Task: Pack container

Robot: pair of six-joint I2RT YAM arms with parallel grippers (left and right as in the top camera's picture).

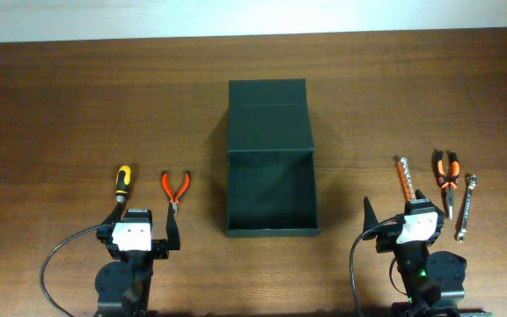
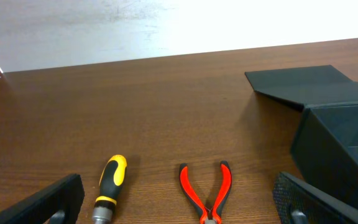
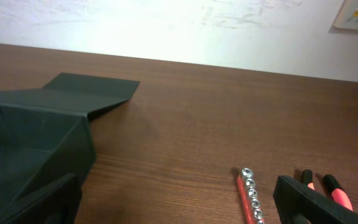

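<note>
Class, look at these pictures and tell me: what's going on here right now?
Nothing is being handled yet. The dark box sits open and empty in the middle, its lid folded back. The left tool and right tool are both open and hold nothing. A screwdriver and red pliers lie in front of the left one. A red studded bar, orange pliers and a wrench lie by the right one. Packing has not begun.
</note>
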